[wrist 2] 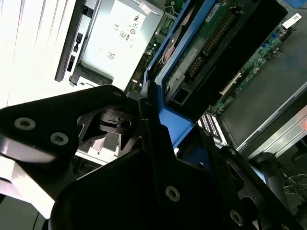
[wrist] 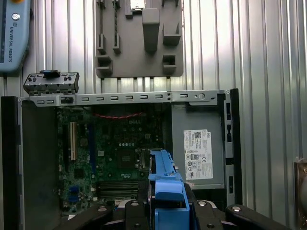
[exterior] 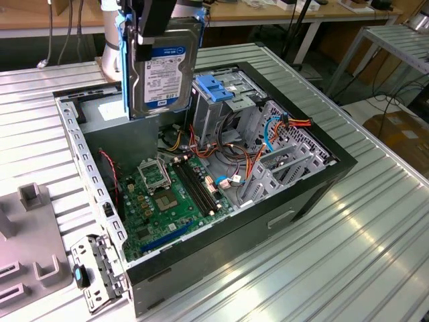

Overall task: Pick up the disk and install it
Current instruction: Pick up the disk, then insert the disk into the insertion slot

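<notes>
The disk (exterior: pixel 164 70), a silver hard drive with a white and blue label and blue side rails, hangs upright above the back of the open computer case (exterior: pixel 315 194). My gripper (exterior: pixel 154 30) is shut on its upper end, over the exterior view's left part of the case. In the first wrist view the disk's blue rail (wrist: pixel 166 187) sticks out between the black fingers (wrist: pixel 136 213), above the motherboard (wrist: pixel 120 153). In the second wrist view the disk (wrist 2: pixel 201 52) shows its circuit-board side and blue rail, clamped by the gripper (wrist 2: pixel 151 129).
A grey metal drive cage with a blue latch (exterior: pixel 216 88) stands in the case among coloured cables (exterior: pixel 234 164). The grey power-supply box (wrist: pixel 199 153) sits beside the motherboard. A grey fixture plate (wrist: pixel 139 38), a loose bracket (wrist: pixel 50 82) and a pendant (wrist: pixel 13 33) lie on the ribbed table.
</notes>
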### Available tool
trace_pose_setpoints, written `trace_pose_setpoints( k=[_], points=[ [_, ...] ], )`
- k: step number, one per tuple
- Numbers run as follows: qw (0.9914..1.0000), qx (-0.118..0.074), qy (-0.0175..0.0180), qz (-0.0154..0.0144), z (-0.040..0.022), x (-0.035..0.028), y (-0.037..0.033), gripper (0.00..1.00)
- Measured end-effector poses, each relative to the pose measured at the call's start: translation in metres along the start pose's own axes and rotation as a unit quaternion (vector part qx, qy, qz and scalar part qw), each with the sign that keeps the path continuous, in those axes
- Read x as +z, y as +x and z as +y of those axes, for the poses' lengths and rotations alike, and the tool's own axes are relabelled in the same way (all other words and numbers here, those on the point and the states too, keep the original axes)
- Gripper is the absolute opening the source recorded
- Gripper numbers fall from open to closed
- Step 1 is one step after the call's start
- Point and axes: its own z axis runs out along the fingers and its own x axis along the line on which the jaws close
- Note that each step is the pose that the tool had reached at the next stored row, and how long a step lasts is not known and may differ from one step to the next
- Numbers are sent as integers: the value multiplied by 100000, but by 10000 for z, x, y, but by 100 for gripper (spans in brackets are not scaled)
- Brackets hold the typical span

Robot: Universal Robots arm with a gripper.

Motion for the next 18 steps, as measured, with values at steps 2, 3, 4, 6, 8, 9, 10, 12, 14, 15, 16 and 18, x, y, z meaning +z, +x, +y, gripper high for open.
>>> trace_pose_setpoints(
  k=[2, 3, 4, 6, 8, 9, 10, 12, 14, 15, 16, 18],
  points=[
    [100000, -3, 2, -1, -77, 0, 0, 37],
    [100000, -3, 4, -1, -101, 0, -1, 37],
    [100000, -4, 4, -4, -102, 0, 0, 37],
    [100000, 3, 3, -3, -102, 0, -1, 37],
    [100000, 2, 3, -2, -102, 0, -1, 37],
    [100000, 0, 5, -5, -103, 0, -1, 37],
    [100000, 0, 3, -4, -105, 0, -1, 37],
    [100000, -1, 4, -4, -105, 0, -1, 37],
    [100000, 0, 4, -2, -105, 0, 0, 37],
    [100000, 0, 3, -3, -105, 0, 2, 37],
    [100000, -1, 2, -3, -105, 0, 2, 37],
    [100000, -2, 2, -1, -106, 0, 15, 37]
  ],
)
